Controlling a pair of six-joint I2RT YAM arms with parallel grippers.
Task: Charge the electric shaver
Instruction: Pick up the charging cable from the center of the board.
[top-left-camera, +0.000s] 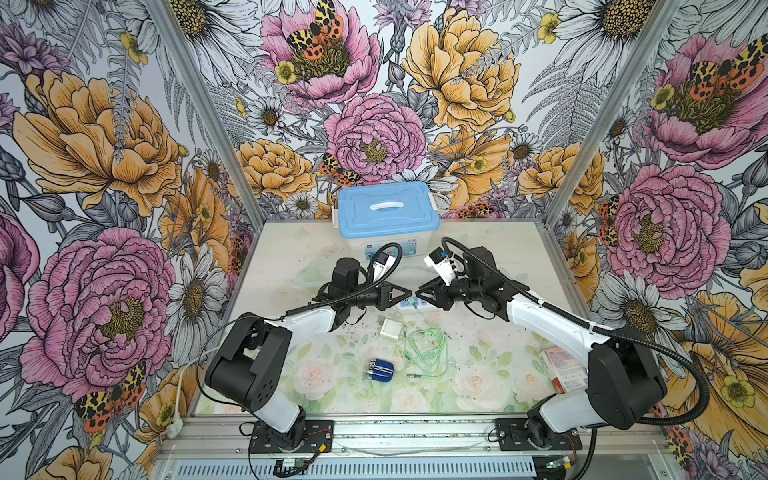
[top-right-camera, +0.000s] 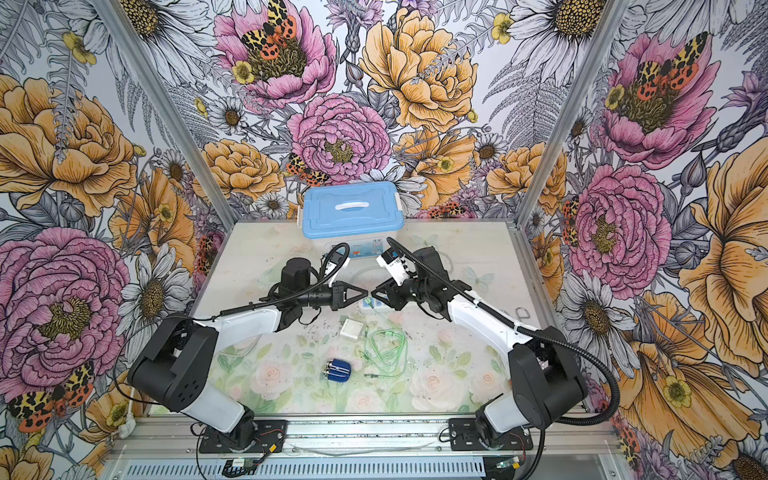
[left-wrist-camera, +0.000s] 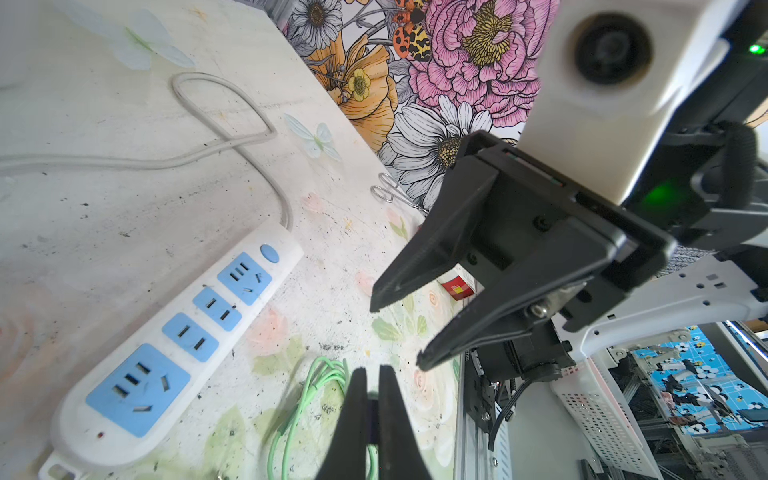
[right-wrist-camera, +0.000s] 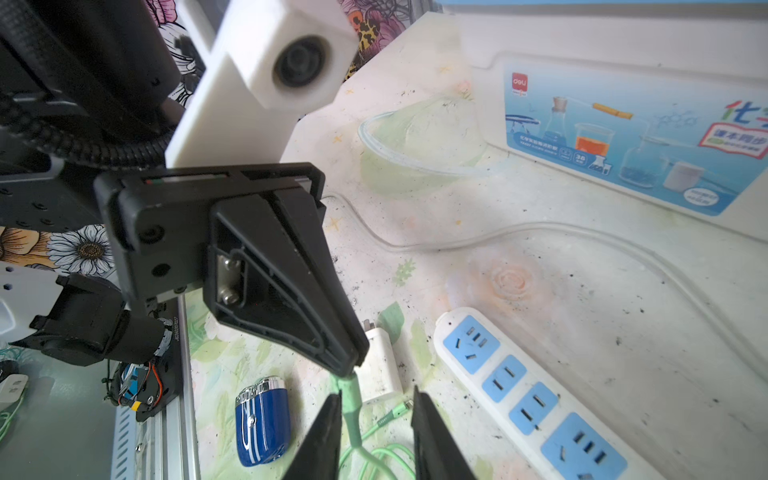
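The electric shaver, dark blue with silver heads, lies alone on the table's near middle. A green cable lies coiled to its right. One end of the cable rises to my left gripper, which is shut on the plug. My right gripper faces it tip to tip. It is open, and nothing is between its fingers. A white charger block lies just below both grippers.
A white power strip with blue sockets lies under the grippers, its cord looping toward the back. A blue-lidded box stands at the rear. A red and white carton sits by the right arm.
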